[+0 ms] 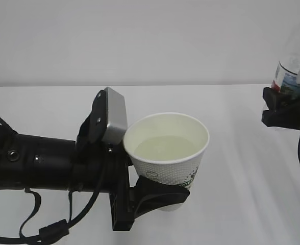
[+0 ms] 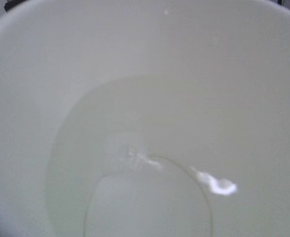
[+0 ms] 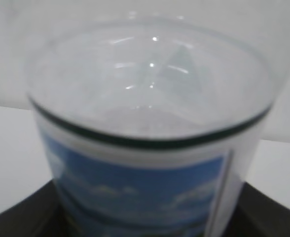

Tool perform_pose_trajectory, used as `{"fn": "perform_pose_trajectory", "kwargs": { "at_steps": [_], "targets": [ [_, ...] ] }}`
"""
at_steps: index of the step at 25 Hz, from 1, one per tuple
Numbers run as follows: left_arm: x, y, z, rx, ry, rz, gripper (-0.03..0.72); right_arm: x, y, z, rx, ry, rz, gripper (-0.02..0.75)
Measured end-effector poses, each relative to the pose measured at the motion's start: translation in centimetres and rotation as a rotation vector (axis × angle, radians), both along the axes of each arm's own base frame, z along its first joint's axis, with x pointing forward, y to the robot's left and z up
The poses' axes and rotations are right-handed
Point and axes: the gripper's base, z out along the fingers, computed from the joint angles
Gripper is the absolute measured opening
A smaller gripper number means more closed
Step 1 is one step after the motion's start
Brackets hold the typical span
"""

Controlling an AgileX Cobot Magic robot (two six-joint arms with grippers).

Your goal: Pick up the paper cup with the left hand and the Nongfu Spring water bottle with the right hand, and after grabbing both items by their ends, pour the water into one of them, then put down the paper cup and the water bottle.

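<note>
A: Nearest us, what has the left gripper [image 1: 157, 196] got?

B: The paper cup [image 1: 168, 153]. Its black fingers are clamped around the cup's lower end, and the cup stands upright with its mouth up, above the near middle of the tabletop [image 1: 231, 204]. I cannot tell whether its base touches the surface.

A: Anything inside?

B: Yes, pale water fills more than half of the cup; the left wrist view looks straight down into it.

A: And farther off?

B: At the far right edge, the right gripper [image 1: 285, 109] holds the water bottle [image 1: 298, 56] around its labelled lower part. The bottle leans only slightly, with its neck out of frame, well apart from the cup. The right wrist view shows the clear wall and blue label [image 3: 135, 192] close up, with dark fingers on either side.

A: So pouring looks finished?

B: I judge so. What matters next is straight down: each item's long axis is near vertical, the tabletop is directly beneath, and each arm should lower its own load, then release.
</note>
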Motion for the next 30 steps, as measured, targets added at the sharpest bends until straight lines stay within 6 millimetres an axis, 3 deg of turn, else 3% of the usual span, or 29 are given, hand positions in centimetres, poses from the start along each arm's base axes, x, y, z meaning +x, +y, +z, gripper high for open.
{"fn": "perform_pose_trajectory", "kwargs": {
  "at_steps": [6, 17, 30],
  "targets": [
    [0.2, 0.0, 0.1, -0.014, 0.011, 0.026, 0.516, 1.2, -0.1, -1.8, 0.004, 0.031, -0.027, 0.476],
    [0.2, 0.0, 0.1, -0.016, 0.013, 0.030, 0.516, 4.7, 0.4, -3.0, 0.006, 0.014, -0.030, 0.476],
    [0.2, 0.0, 0.1, -0.015, 0.013, 0.031, 0.516, 8.7, 0.9, -5.9, 0.004, 0.024, -0.031, 0.476]
  ]
}}
